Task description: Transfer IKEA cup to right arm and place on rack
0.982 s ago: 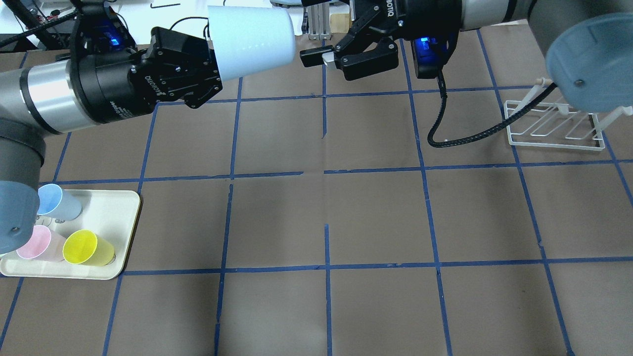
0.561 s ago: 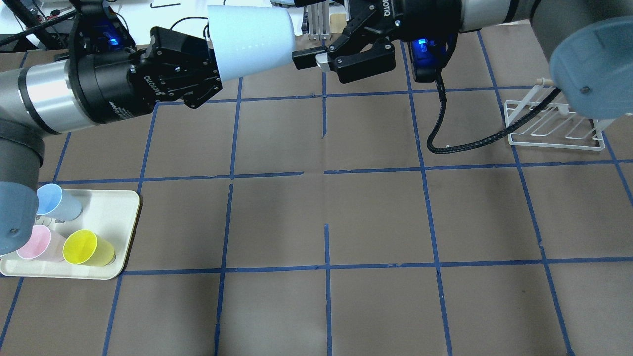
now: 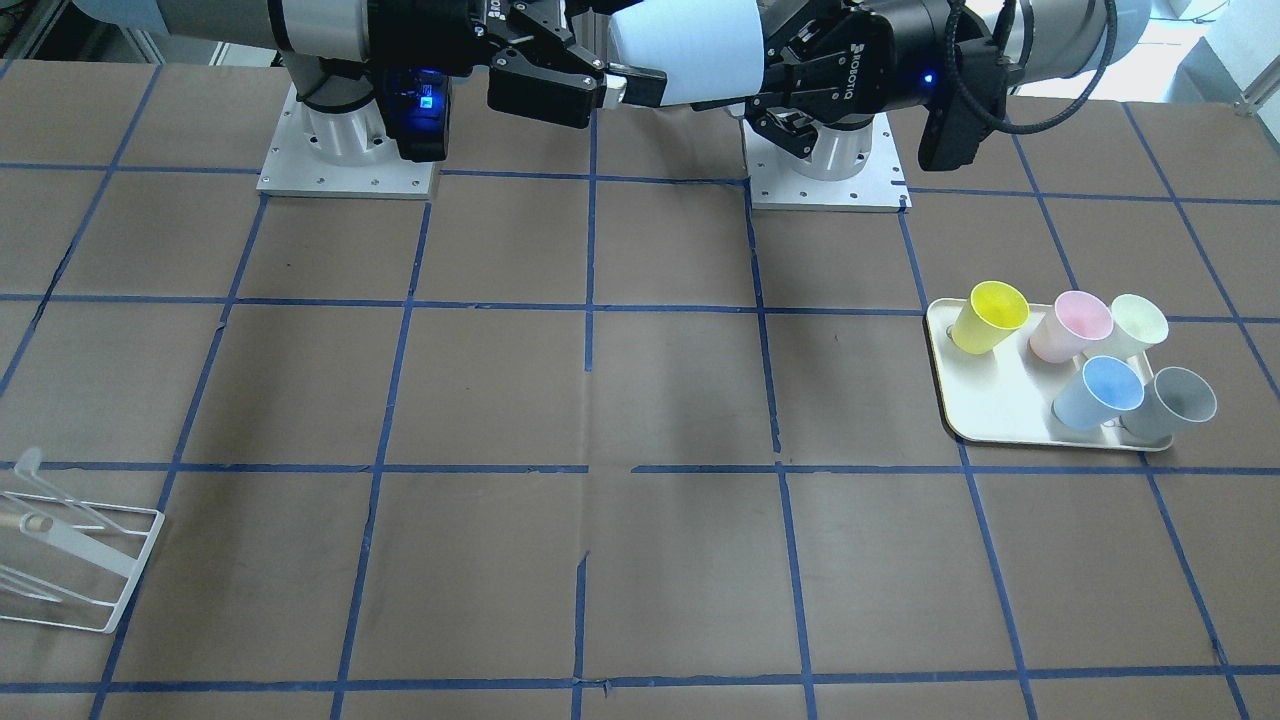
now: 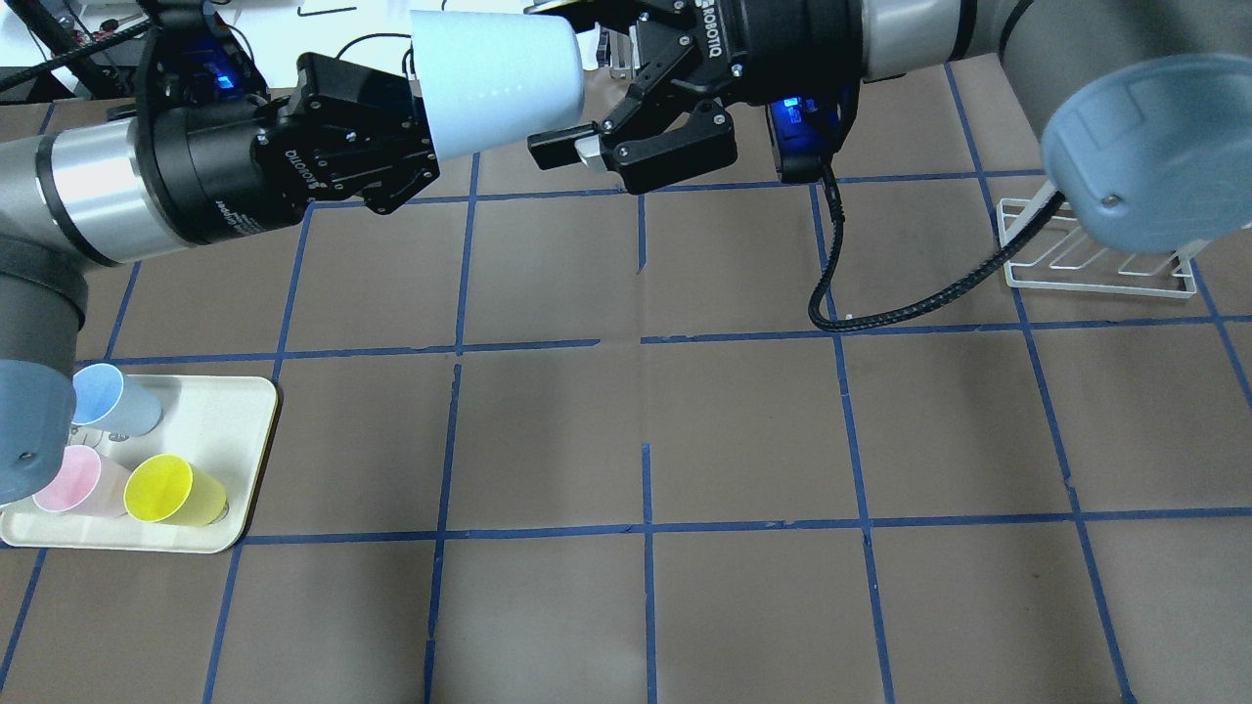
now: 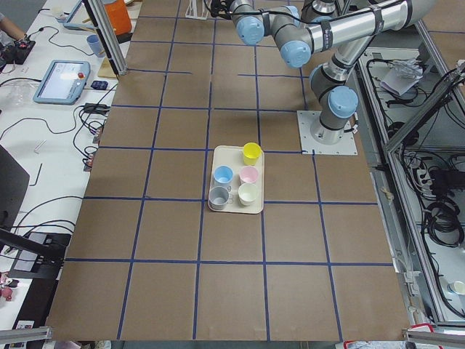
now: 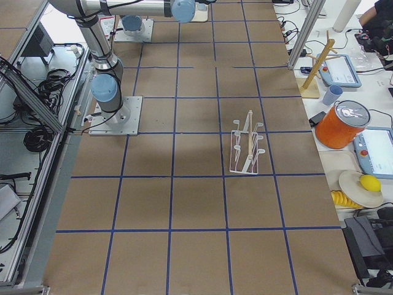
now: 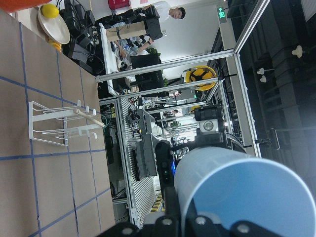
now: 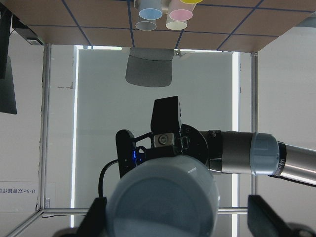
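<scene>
My left gripper (image 4: 423,117) is shut on the rim end of a light blue IKEA cup (image 4: 494,83). It holds the cup level, high above the table's far edge, base pointing right. My right gripper (image 4: 553,78) is open, its fingers (image 4: 572,149) straddling the cup's base end without closing on it. The right wrist view shows the cup's base (image 8: 163,197) centred between the spread fingers (image 8: 96,217). In the front view the cup (image 3: 690,50) sits between both grippers. The white wire rack (image 4: 1095,264) stands at the far right, partly hidden by my right arm.
A cream tray (image 4: 235,430) at the near left holds a second light blue cup (image 4: 108,401), a pink cup (image 4: 68,484) and a yellow cup (image 4: 166,489). The front view shows two more cups on the tray (image 3: 985,410). A ribbed black cable (image 4: 880,313) hangs from my right wrist.
My right gripper has moved left, still open, until its fingers reach past the cup's base. The left arm and the cup have stayed still.
</scene>
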